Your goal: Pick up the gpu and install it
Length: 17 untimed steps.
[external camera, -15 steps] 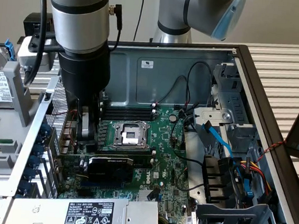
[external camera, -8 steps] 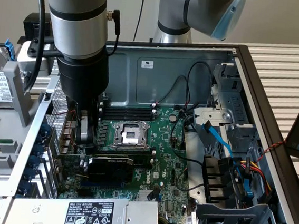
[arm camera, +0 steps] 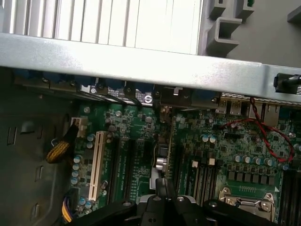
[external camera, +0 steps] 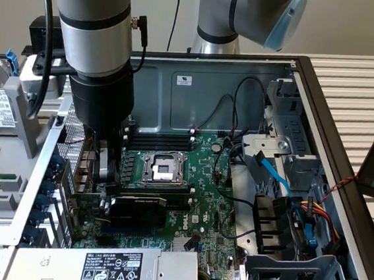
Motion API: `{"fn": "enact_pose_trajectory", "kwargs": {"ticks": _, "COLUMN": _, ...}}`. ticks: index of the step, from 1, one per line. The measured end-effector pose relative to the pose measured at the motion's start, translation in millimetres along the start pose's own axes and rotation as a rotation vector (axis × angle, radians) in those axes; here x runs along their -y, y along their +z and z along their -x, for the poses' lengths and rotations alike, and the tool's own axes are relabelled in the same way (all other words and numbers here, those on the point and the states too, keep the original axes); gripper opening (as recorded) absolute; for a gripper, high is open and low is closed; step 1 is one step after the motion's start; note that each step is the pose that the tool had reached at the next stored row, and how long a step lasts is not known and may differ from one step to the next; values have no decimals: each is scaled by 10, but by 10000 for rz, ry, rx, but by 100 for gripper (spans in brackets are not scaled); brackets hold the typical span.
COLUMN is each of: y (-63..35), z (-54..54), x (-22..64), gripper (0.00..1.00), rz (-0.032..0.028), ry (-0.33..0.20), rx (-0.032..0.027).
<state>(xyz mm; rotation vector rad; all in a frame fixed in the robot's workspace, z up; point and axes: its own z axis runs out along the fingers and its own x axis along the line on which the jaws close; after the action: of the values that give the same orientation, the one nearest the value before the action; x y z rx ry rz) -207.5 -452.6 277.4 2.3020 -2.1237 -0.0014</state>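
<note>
The gpu point(external camera: 139, 209) stands upright on its edge on the motherboard point(external camera: 203, 181) inside the open computer case point(external camera: 212, 89), its black cooler shroud facing sideways, toward the power supply, with its near end directly under the claw point(external camera: 105, 195). The claw reaches down from the arm at the exterior view's left, right over that end of the card by the case's rear slot wall point(external camera: 50, 186); its fingers are closed, but whether they are closed on the card cannot be told. In the wrist view the claw point(arm camera: 162, 197) is dark at the edge of the frame, with the card's edge point(arm camera: 162, 162) running away from it toward the slot brackets point(arm camera: 141, 96).

Just right of the claw, beyond the card, sits the empty CPU socket point(external camera: 162, 169), and behind it the row of RAM slots point(external camera: 161, 137). Farther right, black cables point(external camera: 242, 119) loop across the board, then a blue cable point(external camera: 273, 175) lies beside the drive cage point(external camera: 288, 123). Below the claw is the power supply point(external camera: 111, 268) with its label.
</note>
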Motion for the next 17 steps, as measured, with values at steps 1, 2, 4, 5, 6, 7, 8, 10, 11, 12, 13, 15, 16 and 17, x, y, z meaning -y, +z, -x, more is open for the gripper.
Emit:
{"fn": "enact_pose_trajectory", "kwargs": {"ticks": 1, "y": 5, "z": 0, "x": 0, "gripper": 11, "rz": -10, "ry": 0, "rx": 0}}
{"fn": "enact_pose_trajectory", "kwargs": {"ticks": 2, "y": 9, "z": 1, "x": 0, "gripper": 11, "rz": -18, "ry": 0, "rx": -1}}
{"fn": "enact_pose_trajectory", "kwargs": {"ticks": 4, "y": 14, "z": 0, "x": 0, "gripper": 11, "rz": -23, "ry": 0, "rx": -4}}
{"fn": "enact_pose_trajectory", "kwargs": {"ticks": 5, "y": 17, "z": 0, "x": 0, "gripper": 11, "rz": -27, "ry": 0, "rx": -4}}
{"fn": "enact_pose_trajectory", "kwargs": {"ticks": 6, "y": 20, "z": 1, "x": 0, "gripper": 11, "rz": -30, "ry": 0, "rx": -3}}
{"fn": "enact_pose_trajectory", "kwargs": {"ticks": 7, "y": 23, "z": 1, "x": 0, "gripper": 11, "rz": -33, "ry": 0, "rx": -3}}
{"fn": "enact_pose_trajectory", "kwargs": {"ticks": 8, "y": 26, "z": 1, "x": 0, "gripper": 11, "rz": -35, "ry": 0, "rx": -2}}
{"fn": "enact_pose_trajectory", "kwargs": {"ticks": 10, "y": 34, "z": 2, "x": 1, "gripper": 11, "rz": -39, "ry": 0, "rx": -3}}
{"fn": "enact_pose_trajectory", "kwargs": {"ticks": 11, "y": 37, "z": 3, "x": 1, "gripper": 11, "rz": -39, "ry": 0, "rx": -3}}
{"fn": "enact_pose_trajectory", "kwargs": {"ticks": 12, "y": 39, "z": 3, "x": 0, "gripper": 11, "rz": -39, "ry": 0, "rx": -4}}
{"fn": "enact_pose_trajectory", "kwargs": {"ticks": 13, "y": 40, "z": 3, "x": 0, "gripper": 11, "rz": -38, "ry": 0, "rx": -5}}
{"fn": "enact_pose_trajectory", "kwargs": {"ticks": 15, "y": 44, "z": 3, "x": 0, "gripper": 11, "rz": -40, "ry": 0, "rx": -4}}
{"fn": "enact_pose_trajectory", "kwargs": {"ticks": 16, "y": 46, "z": 4, "x": -3, "gripper": 11, "rz": -41, "ry": 1, "rx": -2}}
{"fn": "enact_pose_trajectory", "kwargs": {"ticks": 17, "y": 47, "z": 4, "x": -6, "gripper": 11, "rz": -40, "ry": 0, "rx": -3}}
